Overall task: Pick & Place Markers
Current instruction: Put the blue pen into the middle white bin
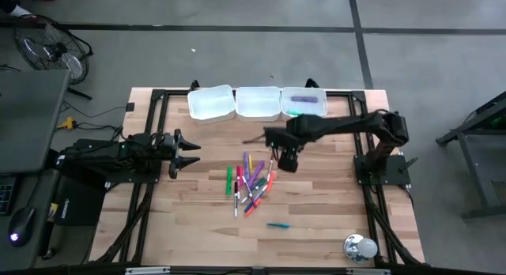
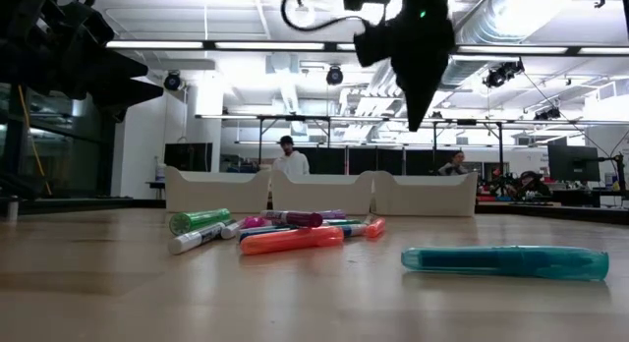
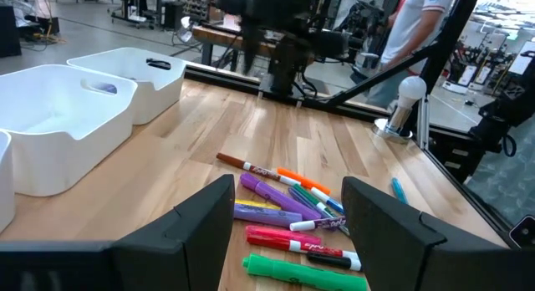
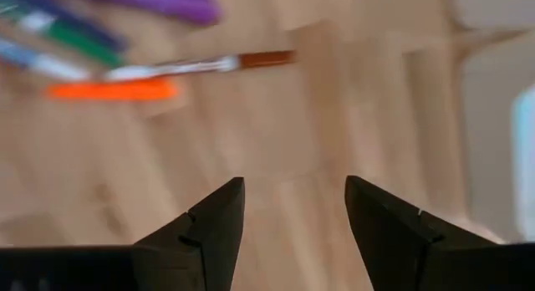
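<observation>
A heap of markers point(image 1: 249, 184) in green, purple, red, pink and orange lies flat on the wooden table's middle, also seen in the low view point(image 2: 285, 234). One teal marker point(image 1: 277, 225) lies alone nearer the front edge. My right gripper point(image 1: 286, 164) hangs open above the table, pointing down, just beyond the heap's far right side; nothing is between its fingers point(image 4: 292, 211). An orange marker point(image 4: 113, 90) and a brown-capped white marker point(image 4: 201, 65) lie ahead of it. My left gripper point(image 1: 190, 152) waits open at the table's left point(image 3: 288, 211).
Three white trays point(image 1: 258, 103) stand in a row at the table's far edge; the right tray point(image 1: 304, 93) holds a purple and a green marker. A round bulb-like object point(image 1: 360, 247) stands at the front right corner. People stand in the room beyond the table.
</observation>
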Controlling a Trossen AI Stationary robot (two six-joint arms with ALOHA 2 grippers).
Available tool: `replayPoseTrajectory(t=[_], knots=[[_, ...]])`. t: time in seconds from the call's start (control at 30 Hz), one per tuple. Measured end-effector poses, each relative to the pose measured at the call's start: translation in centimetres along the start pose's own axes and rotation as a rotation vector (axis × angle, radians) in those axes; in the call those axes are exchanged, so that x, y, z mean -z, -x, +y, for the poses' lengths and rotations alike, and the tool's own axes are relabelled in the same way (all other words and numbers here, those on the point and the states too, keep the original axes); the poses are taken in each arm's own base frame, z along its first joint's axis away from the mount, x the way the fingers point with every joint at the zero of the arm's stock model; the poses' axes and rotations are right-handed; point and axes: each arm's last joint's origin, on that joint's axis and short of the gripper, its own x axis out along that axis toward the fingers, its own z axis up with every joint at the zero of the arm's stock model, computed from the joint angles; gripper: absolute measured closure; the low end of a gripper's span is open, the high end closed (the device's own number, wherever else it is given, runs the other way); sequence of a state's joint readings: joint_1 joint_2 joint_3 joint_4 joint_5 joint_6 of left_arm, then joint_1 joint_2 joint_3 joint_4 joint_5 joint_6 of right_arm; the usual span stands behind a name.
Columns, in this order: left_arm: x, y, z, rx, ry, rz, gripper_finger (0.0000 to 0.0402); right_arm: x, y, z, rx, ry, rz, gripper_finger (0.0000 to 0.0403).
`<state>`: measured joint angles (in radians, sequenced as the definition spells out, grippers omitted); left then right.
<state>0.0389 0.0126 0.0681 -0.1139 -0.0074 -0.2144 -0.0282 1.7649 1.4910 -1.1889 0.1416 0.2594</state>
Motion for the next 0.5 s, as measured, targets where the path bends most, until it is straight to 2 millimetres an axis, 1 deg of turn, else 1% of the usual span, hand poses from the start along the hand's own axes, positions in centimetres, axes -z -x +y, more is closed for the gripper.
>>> replayPoseTrajectory(t=[0.13,0.27,0.37,0.5], knots=[[0.0,0.0,0.0,0.0,0.0,0.0,0.0182,1.0,0.5,3.3,-0.038,0.079,-0.005,0.0206],[0.0,0.0,0.0,0.0,0.0,0.0,0.0182,1.9,0.8,6.1,-0.099,0.146,-0.013,0.0206],[0.0,0.0,0.0,0.0,0.0,0.0,0.0182,2.3,0.5,8.1,-0.141,0.166,-0.013,0.0206],[0.0,0.0,0.0,0.0,0.0,0.0,0.0182,2.5,-0.6,10.6,-0.202,0.208,-0.006,0.0206]])
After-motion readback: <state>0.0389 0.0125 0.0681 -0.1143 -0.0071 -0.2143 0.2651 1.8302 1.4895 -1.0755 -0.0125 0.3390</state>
